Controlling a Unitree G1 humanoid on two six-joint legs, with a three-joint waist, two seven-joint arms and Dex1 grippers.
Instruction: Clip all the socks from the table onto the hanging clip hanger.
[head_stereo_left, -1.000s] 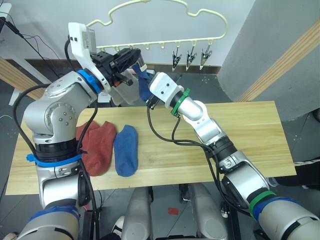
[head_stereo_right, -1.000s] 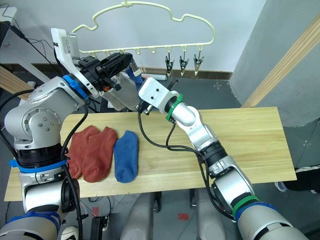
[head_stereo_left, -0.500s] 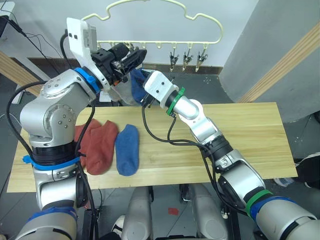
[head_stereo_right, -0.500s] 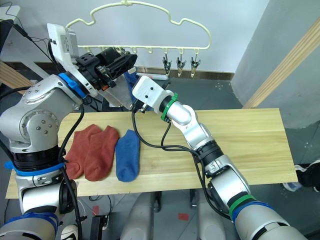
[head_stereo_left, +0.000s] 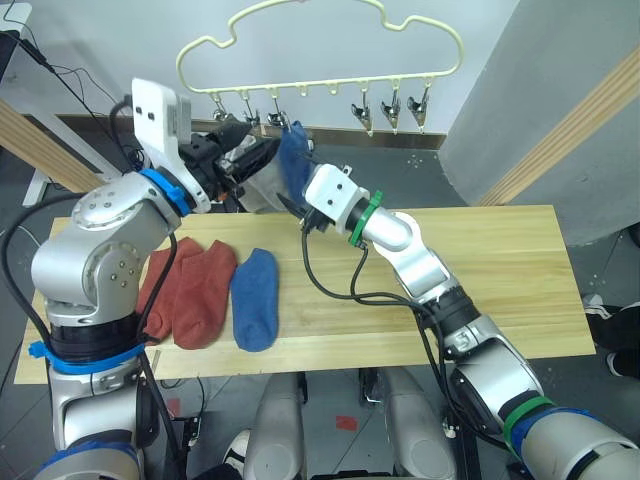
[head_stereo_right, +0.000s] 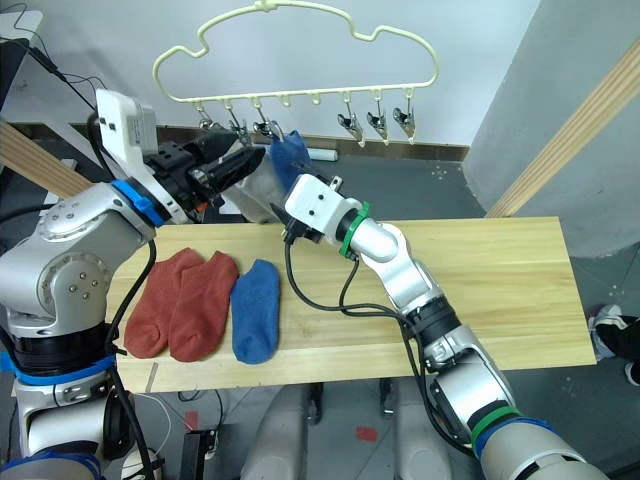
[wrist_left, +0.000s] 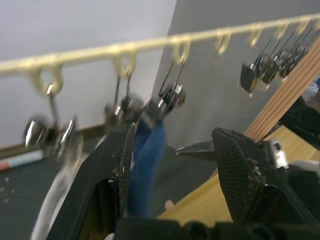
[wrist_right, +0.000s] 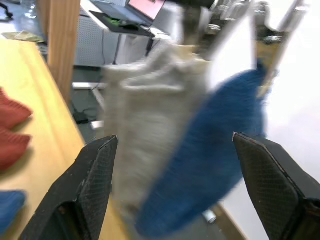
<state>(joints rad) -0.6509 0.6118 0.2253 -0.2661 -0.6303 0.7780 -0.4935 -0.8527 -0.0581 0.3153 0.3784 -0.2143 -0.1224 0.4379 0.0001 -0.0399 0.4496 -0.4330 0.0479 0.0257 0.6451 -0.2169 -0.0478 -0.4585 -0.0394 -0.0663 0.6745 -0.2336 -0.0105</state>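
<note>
On the clip hanger (head_stereo_right: 300, 60), blue sock (head_stereo_right: 290, 155) now hangs released

This looks like a lab or work room: a bare grey floor (head_stereo_left: 440, 170), plain white wall (head_stereo_left: 90, 40), loose cables (head_stereo_left: 60, 75), and a laptop (wrist_right: 132, 10) on a desk.

Soft matt cloth socks (head_stereo_right: 195, 303); grained wooden table (head_stereo_right: 480, 290); shiny metal clips (head_stereo_right: 377, 124)

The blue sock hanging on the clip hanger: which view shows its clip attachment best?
The left wrist view: the hanging blue sock runs up into a metal clip under the clip hanger. The eye views show it small beside grey socks; the right wrist view shows its fabric, clip blurred.
</note>
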